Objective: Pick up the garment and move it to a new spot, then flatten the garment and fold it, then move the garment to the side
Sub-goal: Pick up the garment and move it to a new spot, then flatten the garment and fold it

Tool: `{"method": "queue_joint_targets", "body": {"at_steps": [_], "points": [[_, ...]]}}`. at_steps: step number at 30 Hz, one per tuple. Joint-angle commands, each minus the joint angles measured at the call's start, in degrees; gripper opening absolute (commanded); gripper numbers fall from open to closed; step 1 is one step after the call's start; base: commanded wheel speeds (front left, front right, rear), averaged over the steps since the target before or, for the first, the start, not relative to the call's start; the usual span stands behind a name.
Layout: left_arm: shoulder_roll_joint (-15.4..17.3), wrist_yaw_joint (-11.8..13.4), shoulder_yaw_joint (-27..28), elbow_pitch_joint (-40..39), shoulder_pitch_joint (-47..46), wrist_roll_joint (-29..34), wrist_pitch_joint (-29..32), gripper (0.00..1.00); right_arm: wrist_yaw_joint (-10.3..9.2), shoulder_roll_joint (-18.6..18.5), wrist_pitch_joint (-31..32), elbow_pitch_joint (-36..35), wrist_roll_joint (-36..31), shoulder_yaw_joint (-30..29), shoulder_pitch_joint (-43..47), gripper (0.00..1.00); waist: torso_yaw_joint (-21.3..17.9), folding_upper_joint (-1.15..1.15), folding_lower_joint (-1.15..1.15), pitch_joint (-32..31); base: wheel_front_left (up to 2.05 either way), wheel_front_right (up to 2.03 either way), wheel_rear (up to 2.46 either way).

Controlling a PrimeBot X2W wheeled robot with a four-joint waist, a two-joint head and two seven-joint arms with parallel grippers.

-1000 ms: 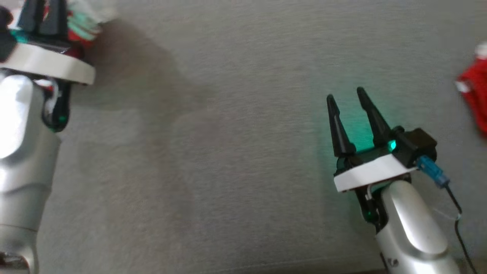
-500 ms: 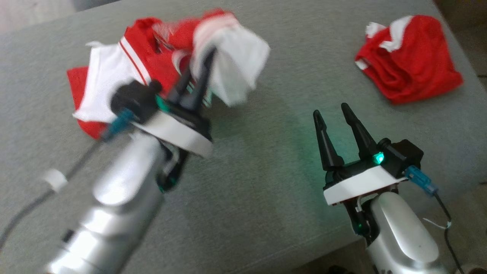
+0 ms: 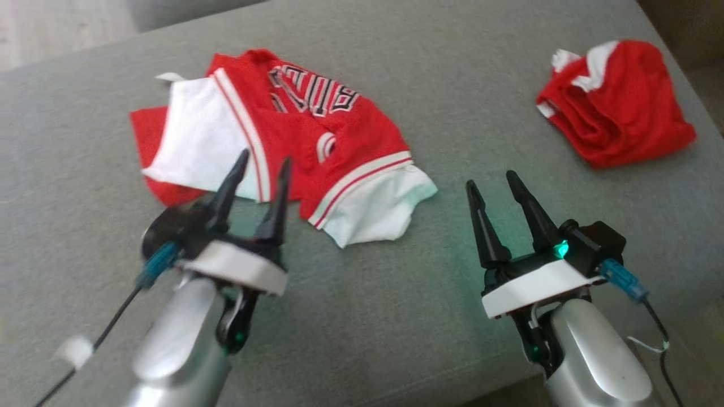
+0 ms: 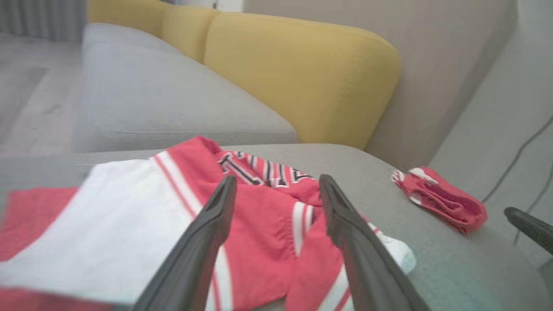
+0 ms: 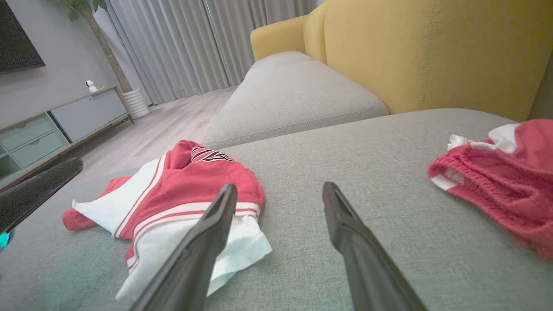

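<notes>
Garment (image 3: 317, 130): a red mesh jersey with broad white panels, red-and-white striped trim and black-and-white block lettering. It lies loosely rumpled, partly spread, on the left-centre of the cushion. One white hemmed corner points toward the robot, and a fold is raised along the lettering.

Left gripper (image 3: 264, 158): its two long, dark, tapered fingers are spread apart with nothing between them. In the head view the tips overlap the garment's near white panel; contact with the cloth cannot be determined.

Right gripper (image 3: 491, 178): its fingers are likewise parted and hold nothing. It stands over bare cushion just right of the white corner, clear of the fabric, with a green lamp lit at its base.

Support: a grey, finely woven sofa cushion (image 3: 396, 316), flat and smooth.

Second item: a bunched red knit garment with white edging (image 3: 616, 107), at the far right and well apart from the jersey.

Behind: a rounded mustard-yellow upholstered backrest (image 4: 302, 77).
</notes>
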Motion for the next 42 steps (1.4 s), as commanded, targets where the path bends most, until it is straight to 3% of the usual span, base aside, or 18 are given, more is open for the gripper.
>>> {"method": "queue_joint_targets", "body": {"at_steps": [1,7,19,26,33,42], "points": [[0.03,0.47,5.62,-2.65,2.18,1.68,-0.28,1.00,-0.04,0.12,0.04,-1.28,-0.56,0.68,-0.35,1.00,2.42,0.00,0.00,-1.57,0.00,0.00,0.00],[-2.21,0.69,18.32,-5.42,11.76,6.08,-0.28,1.00,-0.04,0.12,0.04,-0.03,-1.91,-0.68,0.49,1.00,6.88,0.00,0.00,-4.44,0.00,0.00,0.00],[-4.86,0.30,29.81,-10.82,24.45,17.02,-0.28,1.00,-0.04,0.12,0.04,2.50,-2.82,-3.84,2.96,1.00,12.69,0.00,0.00,-9.40,0.00,0.00,0.00],[-5.45,0.21,31.07,-12.00,28.46,19.45,-0.28,1.00,-0.04,0.12,0.04,4.26,-3.42,-5.09,5.21,1.00,14.34,0.00,0.00,-11.34,0.00,0.00,0.00],[-5.50,0.14,28.12,-12.30,28.21,17.83,-0.28,1.00,-0.04,0.12,0.04,5.06,-2.80,-5.72,4.85,1.00,15.20,0.00,0.00,-9.83,0.00,0.00,0.00],[-5.50,0.08,24.55,-11.53,25.28,16.21,-0.28,1.00,-0.04,0.12,0.04,14.66,-2.63,-10.59,-1.91,1.00,17.67,0.00,0.00,-5.44,0.00,0.00,0.00]]}}
